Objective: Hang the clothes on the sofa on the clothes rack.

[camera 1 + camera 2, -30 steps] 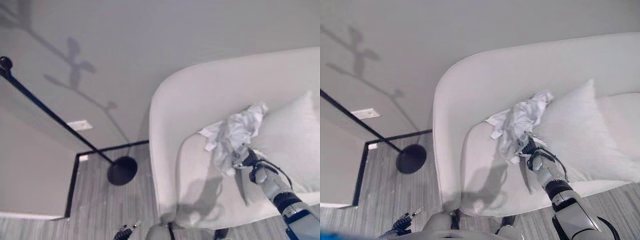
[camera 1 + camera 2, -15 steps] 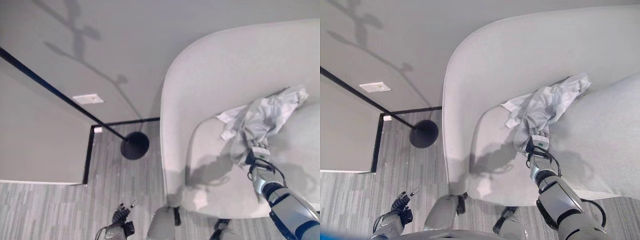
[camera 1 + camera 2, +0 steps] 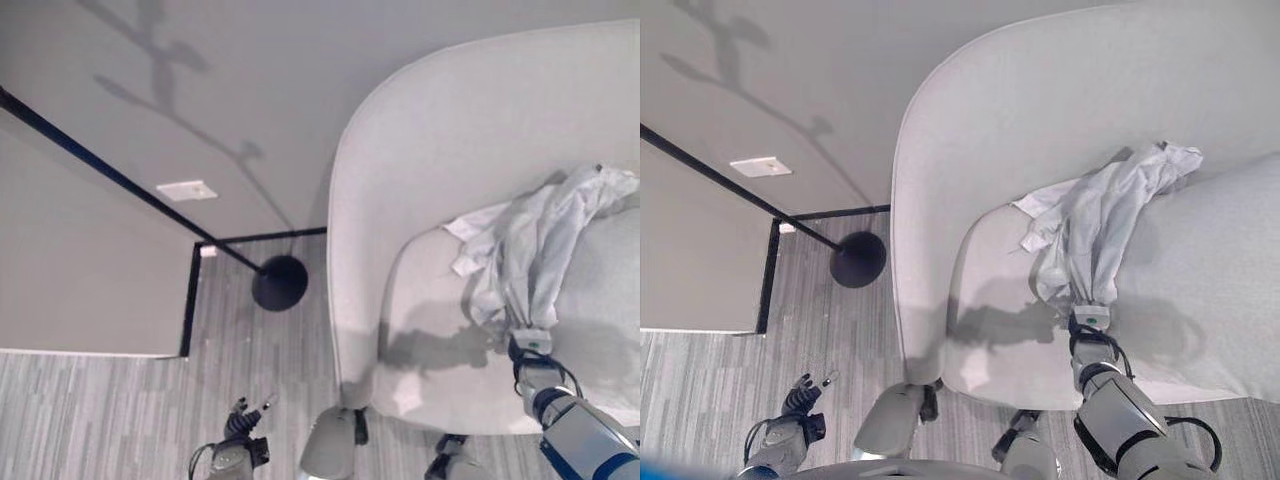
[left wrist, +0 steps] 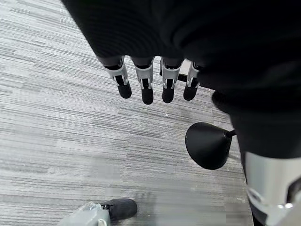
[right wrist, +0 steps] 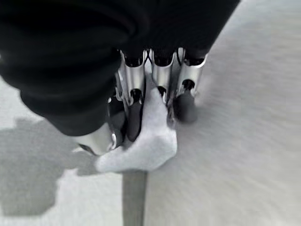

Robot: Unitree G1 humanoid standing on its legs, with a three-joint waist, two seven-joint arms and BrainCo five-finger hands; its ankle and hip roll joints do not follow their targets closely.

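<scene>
Right hand point(image 5: 141, 101) pinched on shirt point(image 3: 540, 240), center-right – lift slow, clear sofa point(image 3: 420, 150) b4 swinging to rack point(image 3: 278, 283) at left.

The sofa point(image 3: 970, 130) stands to the right, against the wall. On its seat lies the garment point(image 3: 1095, 240), its near end at the right hand point(image 3: 1092, 335). Left of the sofa, on the floor point(image 3: 100, 420), the clothes rack point(image 3: 278, 283) stands upright.
</scene>
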